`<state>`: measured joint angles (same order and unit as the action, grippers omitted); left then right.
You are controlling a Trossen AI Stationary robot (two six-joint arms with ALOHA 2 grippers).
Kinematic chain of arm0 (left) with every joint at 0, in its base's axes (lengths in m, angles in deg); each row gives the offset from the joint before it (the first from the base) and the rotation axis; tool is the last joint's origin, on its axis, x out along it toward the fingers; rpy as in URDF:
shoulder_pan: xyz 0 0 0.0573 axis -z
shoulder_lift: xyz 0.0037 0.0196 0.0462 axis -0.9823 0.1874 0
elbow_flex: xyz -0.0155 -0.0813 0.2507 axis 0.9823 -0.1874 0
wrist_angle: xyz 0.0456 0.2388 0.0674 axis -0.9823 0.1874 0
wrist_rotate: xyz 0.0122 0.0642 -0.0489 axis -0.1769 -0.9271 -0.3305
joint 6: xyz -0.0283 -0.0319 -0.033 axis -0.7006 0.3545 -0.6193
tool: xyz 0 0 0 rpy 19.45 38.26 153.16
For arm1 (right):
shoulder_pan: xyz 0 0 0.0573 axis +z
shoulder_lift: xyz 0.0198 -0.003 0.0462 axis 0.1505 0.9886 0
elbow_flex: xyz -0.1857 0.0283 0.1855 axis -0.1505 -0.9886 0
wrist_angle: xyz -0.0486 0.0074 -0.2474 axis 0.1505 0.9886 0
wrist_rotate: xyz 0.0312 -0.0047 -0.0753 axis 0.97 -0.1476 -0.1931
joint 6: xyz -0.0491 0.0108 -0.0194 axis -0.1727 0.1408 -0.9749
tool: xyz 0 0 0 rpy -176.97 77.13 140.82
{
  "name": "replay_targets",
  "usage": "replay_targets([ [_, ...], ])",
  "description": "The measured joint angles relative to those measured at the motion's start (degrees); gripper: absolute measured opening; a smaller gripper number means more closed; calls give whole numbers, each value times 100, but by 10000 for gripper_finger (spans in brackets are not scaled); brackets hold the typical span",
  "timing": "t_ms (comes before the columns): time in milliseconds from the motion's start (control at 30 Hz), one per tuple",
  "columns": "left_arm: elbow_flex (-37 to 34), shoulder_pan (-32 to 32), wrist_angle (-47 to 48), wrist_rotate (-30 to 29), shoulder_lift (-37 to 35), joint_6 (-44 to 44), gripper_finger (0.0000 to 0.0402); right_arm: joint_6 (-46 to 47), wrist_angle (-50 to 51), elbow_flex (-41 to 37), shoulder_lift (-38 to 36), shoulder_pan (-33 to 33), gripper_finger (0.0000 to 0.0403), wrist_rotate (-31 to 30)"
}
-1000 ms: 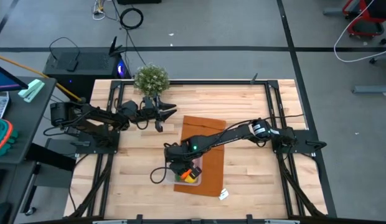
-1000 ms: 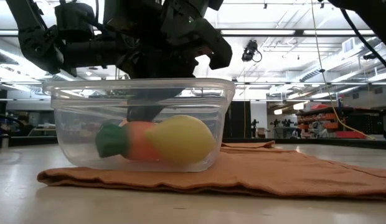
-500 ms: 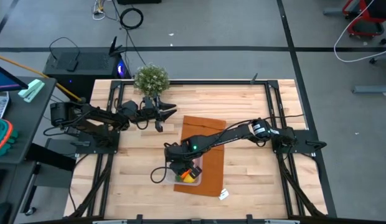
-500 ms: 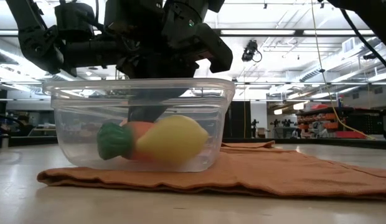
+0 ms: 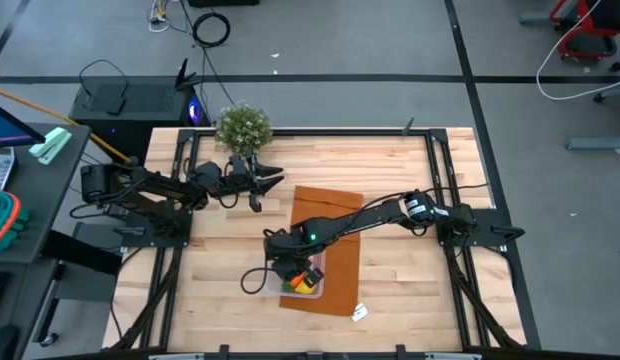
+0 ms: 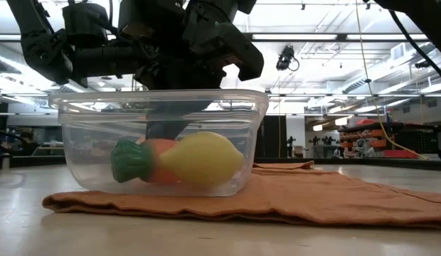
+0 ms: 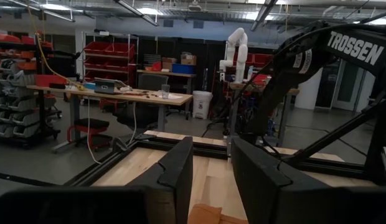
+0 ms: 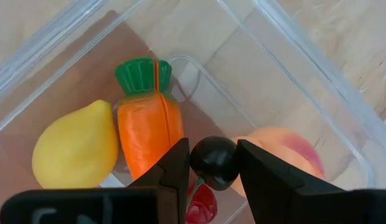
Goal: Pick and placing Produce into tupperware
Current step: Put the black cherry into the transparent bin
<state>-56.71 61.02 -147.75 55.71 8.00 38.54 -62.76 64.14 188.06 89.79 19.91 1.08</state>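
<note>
- The clear, shallow plastic tupperware (image 6: 160, 142) sits on the brown-orange mat (image 6: 313, 195), directly beneath the right gripper (image 8: 213, 163).
- Inside lie a yellow lemon (image 8: 75, 152), an orange carrot with green top (image 8: 147, 115) and a peach-coloured fruit (image 8: 286, 152).
- The right gripper pinches a small dark cherry (image 8: 213, 162).
- The left gripper (image 7: 211, 171) waits well apart, fingers narrowly parted.

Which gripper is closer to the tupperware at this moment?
The right gripper: it is inside the tupperware, shut on a dark round piece beside the carrot. The left gripper waits near the potted plant, well clear of the mat.
</note>
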Motion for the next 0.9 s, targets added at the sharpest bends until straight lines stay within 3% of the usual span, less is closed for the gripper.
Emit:
replay_targets([
  [900, 0, -1, -4, 0, 0, -18, 118, 1628, -113, -4, 2, 44, 94, -299],
])
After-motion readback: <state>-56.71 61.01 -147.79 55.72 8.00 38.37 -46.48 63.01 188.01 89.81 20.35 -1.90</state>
